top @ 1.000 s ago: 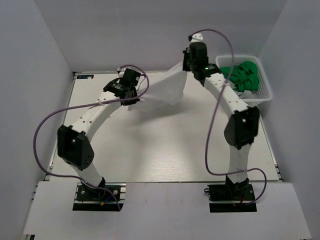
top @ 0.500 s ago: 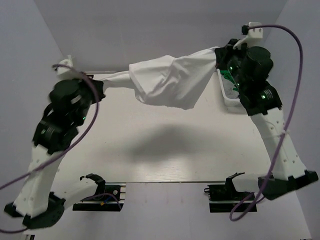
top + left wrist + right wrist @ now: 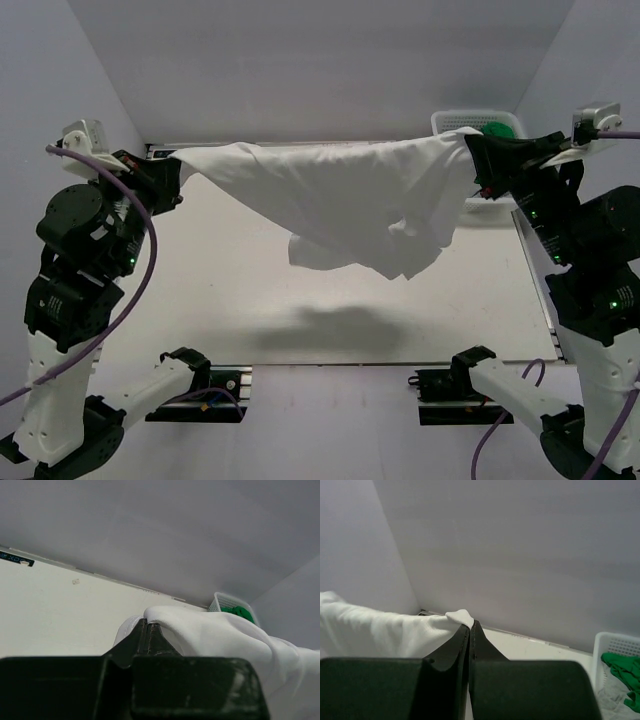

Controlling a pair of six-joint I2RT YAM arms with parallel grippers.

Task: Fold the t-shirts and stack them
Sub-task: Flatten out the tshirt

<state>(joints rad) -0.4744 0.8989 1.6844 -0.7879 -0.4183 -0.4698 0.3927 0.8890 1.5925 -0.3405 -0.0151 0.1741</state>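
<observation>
A black sticker (image 3: 16, 558) on the table (image 3: 50, 615) edge bears white characters, illegible.

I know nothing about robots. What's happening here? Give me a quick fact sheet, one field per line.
item handled: white t-shirt
where it is: in the air above the table, spread wide, its middle sagging
left gripper: shut on one end of the shirt
right gripper: shut on the other end
basket: white mesh, at the far right corner, with green cloth inside
folding: not yet begun
</observation>
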